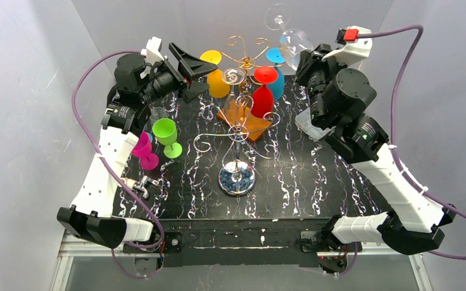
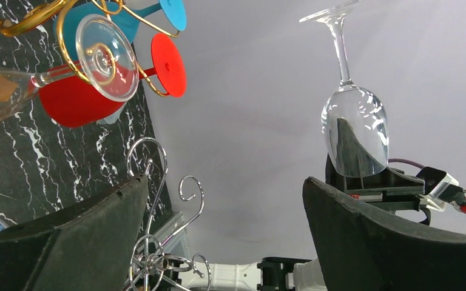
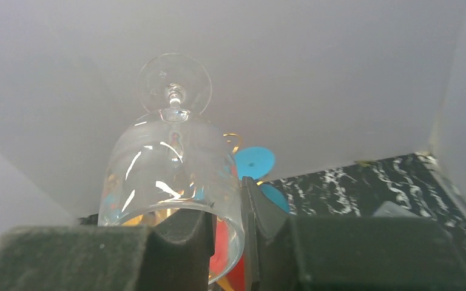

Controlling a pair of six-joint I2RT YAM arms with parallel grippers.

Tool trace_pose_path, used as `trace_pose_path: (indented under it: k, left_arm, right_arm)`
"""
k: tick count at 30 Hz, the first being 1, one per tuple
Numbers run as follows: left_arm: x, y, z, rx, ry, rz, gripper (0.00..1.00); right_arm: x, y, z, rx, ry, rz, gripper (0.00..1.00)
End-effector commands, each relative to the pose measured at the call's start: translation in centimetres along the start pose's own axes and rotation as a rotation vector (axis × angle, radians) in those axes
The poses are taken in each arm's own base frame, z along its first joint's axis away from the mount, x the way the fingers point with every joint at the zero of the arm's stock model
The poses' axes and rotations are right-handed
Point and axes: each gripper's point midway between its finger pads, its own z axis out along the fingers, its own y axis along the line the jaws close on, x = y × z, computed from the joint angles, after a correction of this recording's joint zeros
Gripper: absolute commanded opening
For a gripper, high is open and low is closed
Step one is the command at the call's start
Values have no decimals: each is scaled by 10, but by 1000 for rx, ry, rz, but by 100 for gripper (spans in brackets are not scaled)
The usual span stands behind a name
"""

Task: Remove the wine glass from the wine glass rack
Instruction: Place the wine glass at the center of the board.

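A clear wine glass (image 1: pixel 292 41) hangs upside down, foot up, in the air to the right of the gold wire wine glass rack (image 1: pixel 246 56). My right gripper (image 1: pixel 303 60) is shut on its rim. In the right wrist view one finger is inside the bowl (image 3: pixel 173 176) and the other outside, with the gripper (image 3: pixel 227 224) pinching the glass wall. The left wrist view shows the same glass (image 2: pixel 355 130) clear of the rack arms. My left gripper (image 1: pixel 191 70) stands open and empty left of the rack (image 2: pixel 67 12). Yellow (image 1: pixel 217 79), red (image 1: pixel 263 91), blue (image 1: pixel 275 66) and clear (image 1: pixel 233 77) glasses hang on the rack.
A silver wire stand (image 1: pixel 236 134) with a round shiny base (image 1: pixel 236 179) stands in front of the rack, near an orange square block (image 1: pixel 256 126). A green glass (image 1: pixel 166 136) and a pink glass (image 1: pixel 144 151) stand on the table's left. A clear box (image 1: pixel 309 124) lies under the right arm.
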Motion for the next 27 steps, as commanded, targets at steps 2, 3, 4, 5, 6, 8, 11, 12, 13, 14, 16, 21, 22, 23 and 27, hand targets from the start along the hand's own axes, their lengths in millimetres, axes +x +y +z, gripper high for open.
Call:
trace_pose_path:
  k: [2,3,4,5,6,8,11,12,13,14,16,21,22,23,27]
  left_arm:
    - [9,-20,-14,40,31,96,98]
    - [9,-19,-15,38,32,102,98]
    - [10,-19,-15,34,33,106,98]
    - [10,-19,-16,33,33,113,98]
    - [10,-18,-16,30,35,118,98]
    - [12,-16,-17,25,40,127,98]
    - [14,-16,-20,19,46,151,98]
    - [15,-15,-21,13,49,158,98]
    - [16,-15,-23,9,51,171,98]
    - [16,-13,-24,2,50,174,98]
    - [18,-12,-27,-8,50,189,98]
    - [22,-10,-33,-12,57,215,98]
    - [23,-11,-33,-11,62,219,100]
    - [24,-10,-34,-13,65,222,99]
    - [27,-5,-36,-33,77,238,99]
  right_arm:
    - [-15,-43,-12,192,-9,-57,1]
    - [-11,-48,-13,213,5,-75,1]
    - [-7,-52,-14,233,19,-90,1]
    - [-4,-55,-16,252,32,-101,1]
    - [1,-60,-18,272,50,-125,1]
    - [7,-69,-21,308,70,-152,1]
    - [18,-77,-24,344,108,-195,1]
    - [22,-79,-25,350,124,-209,1]
    - [28,-81,-26,355,143,-226,1]
    - [36,-85,-26,367,168,-249,1]
    - [51,-93,-26,388,218,-281,1]
    - [96,-125,-25,405,377,-296,1]
    - [104,-132,-25,405,403,-289,1]
    - [111,-142,-25,422,433,-284,1]
    - [143,-160,-27,407,593,-267,1]
